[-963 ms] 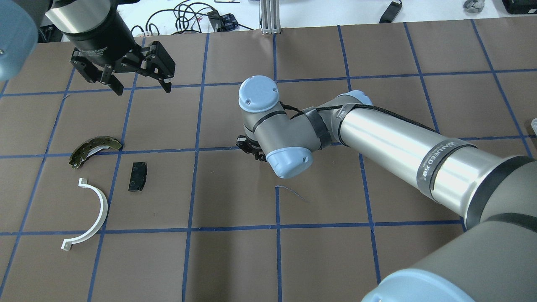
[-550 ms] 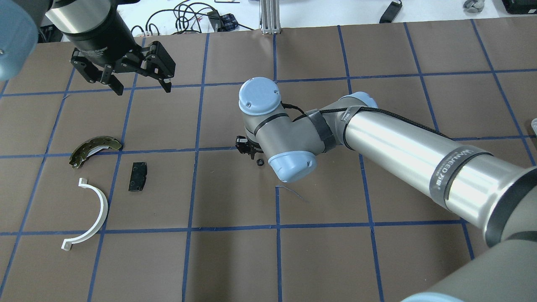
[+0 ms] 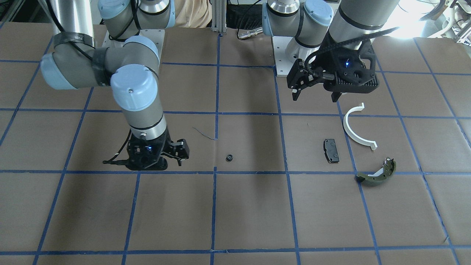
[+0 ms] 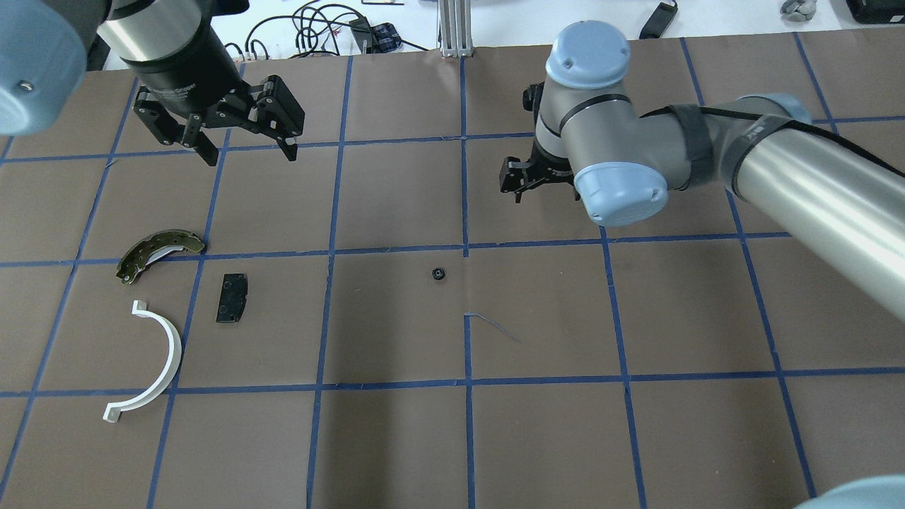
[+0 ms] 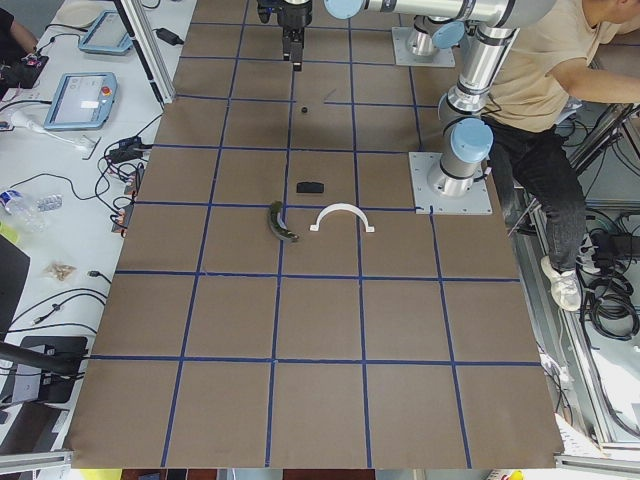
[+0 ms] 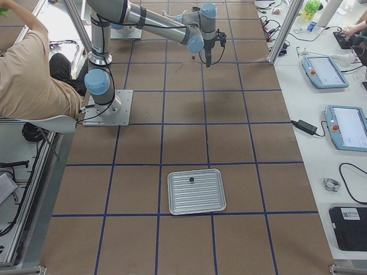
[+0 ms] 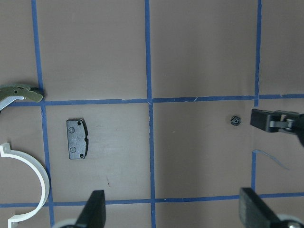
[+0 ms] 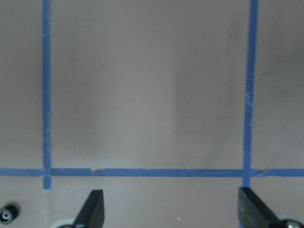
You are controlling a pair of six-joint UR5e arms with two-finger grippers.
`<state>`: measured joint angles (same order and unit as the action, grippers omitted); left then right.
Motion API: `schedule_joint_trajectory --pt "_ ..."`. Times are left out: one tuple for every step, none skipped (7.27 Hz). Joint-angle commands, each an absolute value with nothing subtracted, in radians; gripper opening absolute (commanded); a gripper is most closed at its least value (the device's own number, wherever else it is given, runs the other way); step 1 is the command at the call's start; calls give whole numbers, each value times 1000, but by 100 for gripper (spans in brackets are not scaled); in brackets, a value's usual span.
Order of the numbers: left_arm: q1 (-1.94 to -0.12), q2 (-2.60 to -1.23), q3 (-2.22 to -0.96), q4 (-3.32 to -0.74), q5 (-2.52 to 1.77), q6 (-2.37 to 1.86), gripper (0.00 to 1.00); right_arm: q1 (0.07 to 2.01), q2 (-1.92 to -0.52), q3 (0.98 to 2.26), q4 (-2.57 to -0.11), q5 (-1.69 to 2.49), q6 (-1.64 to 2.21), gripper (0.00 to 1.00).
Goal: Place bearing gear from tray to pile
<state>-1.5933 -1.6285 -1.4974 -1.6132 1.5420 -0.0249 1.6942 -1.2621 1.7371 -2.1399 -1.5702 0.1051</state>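
Observation:
The bearing gear (image 4: 439, 273) is a tiny black toothed wheel lying alone on the brown table near the middle; it also shows in the front view (image 3: 229, 158) and both wrist views (image 7: 233, 120) (image 8: 6, 213). The pile lies to the left: olive brake shoe (image 4: 159, 251), black pad (image 4: 232, 297), white half-ring (image 4: 159, 360). My right gripper (image 4: 520, 185) is open and empty, raised beyond and right of the gear. My left gripper (image 4: 250, 154) is open and empty, above the table beyond the pile.
The metal tray (image 6: 172, 200) sits far off toward the table's right end, with one small dark part on it. A loose thread (image 4: 491, 324) lies near the gear. Cables (image 4: 318, 28) and a metal post (image 4: 452, 28) line the far edge. An operator (image 5: 540, 80) sits behind the robot.
My right gripper has let go of the gear, leaving it on the table, and has risen and swung away to the right and farther back. My left gripper has barely moved.

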Motion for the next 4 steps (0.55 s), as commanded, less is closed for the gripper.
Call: schedule_joint_trajectory --pt "-1623 -1681 -1613 -1477 1540 -60 100 1532 -1340 1740 -2021 -1574 -131 100" --pt "-1661 -1716 -1679 -1360 1537 -84 100 1438 -1380 1740 -1964 -1574 -259 100" --pt "-1667 -1779 -1734 -1285 1536 -97 100 1333 -1417 1740 -1909 -1571 -426 100" --pt "-1696 -1825 -1750 -1194 1537 -112 100 1227 -1451 1741 -1867 -1571 -578 100"
